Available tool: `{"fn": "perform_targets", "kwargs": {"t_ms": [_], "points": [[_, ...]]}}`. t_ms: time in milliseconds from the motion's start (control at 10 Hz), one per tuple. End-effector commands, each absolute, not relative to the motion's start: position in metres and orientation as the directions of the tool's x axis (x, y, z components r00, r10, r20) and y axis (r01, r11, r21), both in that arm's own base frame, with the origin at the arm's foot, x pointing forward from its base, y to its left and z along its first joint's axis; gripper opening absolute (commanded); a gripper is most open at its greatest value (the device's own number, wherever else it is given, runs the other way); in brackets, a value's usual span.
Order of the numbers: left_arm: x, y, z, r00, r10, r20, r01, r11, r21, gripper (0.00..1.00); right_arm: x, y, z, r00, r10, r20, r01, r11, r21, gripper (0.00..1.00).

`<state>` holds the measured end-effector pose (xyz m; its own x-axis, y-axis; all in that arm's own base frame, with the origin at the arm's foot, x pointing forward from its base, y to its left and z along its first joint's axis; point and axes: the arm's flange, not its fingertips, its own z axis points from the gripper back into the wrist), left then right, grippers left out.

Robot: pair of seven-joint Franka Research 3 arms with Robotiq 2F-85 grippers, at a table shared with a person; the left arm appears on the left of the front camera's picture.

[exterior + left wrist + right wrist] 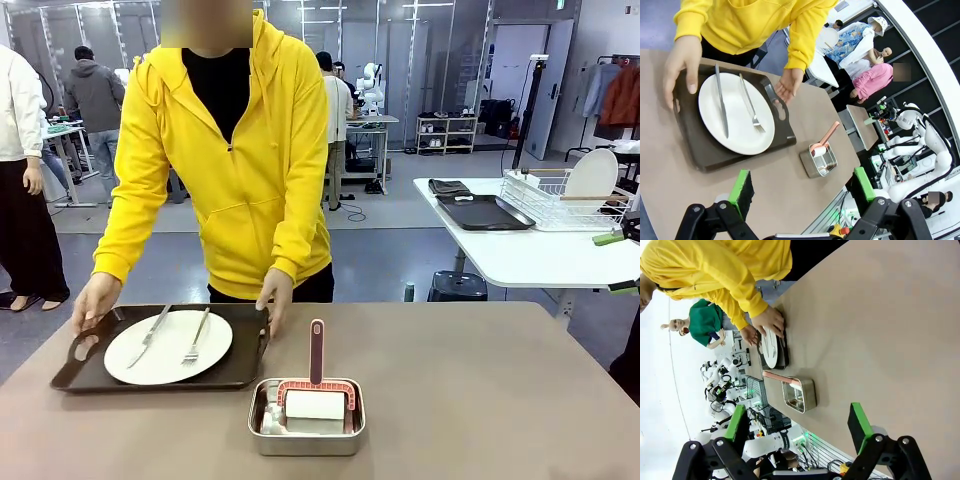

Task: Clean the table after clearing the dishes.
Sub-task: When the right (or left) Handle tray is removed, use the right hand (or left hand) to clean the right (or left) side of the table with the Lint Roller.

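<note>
Crockery sits toward your left on the smooth grey-brown counter [480, 400]. A dark brown rectangular handled tray [245, 372] carries one round white dinner plate [170, 365]. A silver knife [150, 337] and a silver fork [196, 337] lie side by side across the plate, both angled.

A person in a yellow hooded top [240, 150] stands at the far edge and leans over the tray. One hand [95, 300] rests on its outer end and the other hand [275, 295] on the end nearer the middle.

Just right of the tray, close to your own edge of the counter, stands a small shiny rectangular steel tin [306, 447]. In it lies a red-framed roller with a white roll and a dusky pink handle [316, 352] pointing toward the person.

Farther right and well behind, a white-topped table [520, 255] holds a black tray [485, 212] and a white wire dish rack [560, 200] with a pale plate standing in it.

Your left tool [803, 185] hangs above the counter with its green-padded fingers spread wide and nothing between them. Its wrist view has the tray and plate ahead and the tin off to one side. Your right tool [797, 421] is spread just as wide and equally empty, and looks along the counter at the tin, with the tray beyond it.
</note>
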<state>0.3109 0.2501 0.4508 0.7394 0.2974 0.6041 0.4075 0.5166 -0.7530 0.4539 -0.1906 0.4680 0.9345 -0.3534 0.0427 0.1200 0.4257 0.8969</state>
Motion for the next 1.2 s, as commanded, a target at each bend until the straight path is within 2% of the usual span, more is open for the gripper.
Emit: {"fn": "perform_targets", "kwargs": {"t_ms": [0, 1100], "points": [[0.3085, 0.2515, 0.4523, 0.731, 0.302, 0.612, 0.42, 0.508, -0.752, 1.0, 0.4541, -0.1897, 0.4707, 0.937, -0.346, 0.044, 0.115, 0.426, 0.898, 1.0], [0.3085, 0.2515, 0.4523, 0.731, 0.302, 0.612, 0.42, 0.508, -0.752, 1.0, 0.4541, -0.1897, 0.4707, 0.937, -0.346, 0.044, 0.115, 0.426, 0.898, 1.0]]}}
